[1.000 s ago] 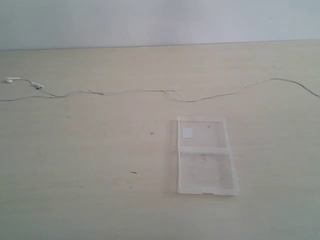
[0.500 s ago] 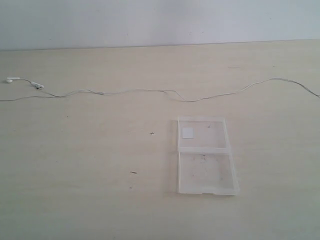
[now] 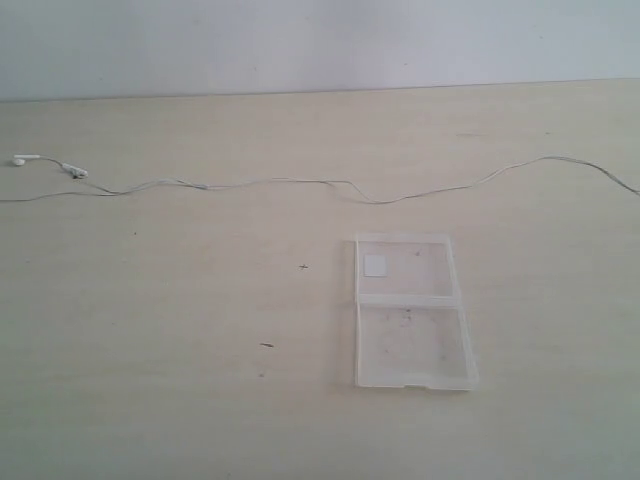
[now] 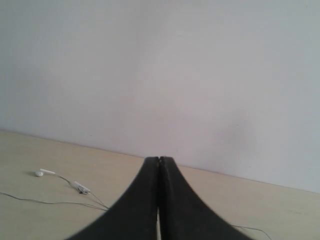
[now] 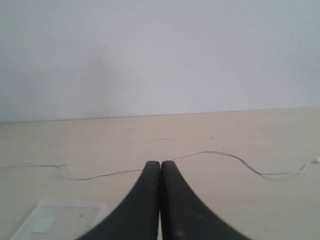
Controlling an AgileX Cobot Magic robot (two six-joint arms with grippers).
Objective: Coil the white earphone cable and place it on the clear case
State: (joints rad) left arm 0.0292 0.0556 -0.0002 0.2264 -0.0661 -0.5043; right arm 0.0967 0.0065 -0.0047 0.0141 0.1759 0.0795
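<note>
The white earphone cable (image 3: 300,182) lies stretched out across the far part of the table, its two earbuds (image 3: 20,159) at the far left and its other end running off the right edge. The clear case (image 3: 410,310) lies open and flat, nearer than the cable and right of centre, with a white square sticker (image 3: 376,264) in its far half. Neither arm shows in the exterior view. My left gripper (image 4: 158,159) is shut and empty, with the earbuds (image 4: 41,173) beyond it. My right gripper (image 5: 160,163) is shut and empty, short of the cable (image 5: 210,152) and beside the case (image 5: 55,215).
The pale wooden table (image 3: 180,300) carries a few small dark specks (image 3: 267,345). A plain white wall (image 3: 320,40) rises behind its far edge.
</note>
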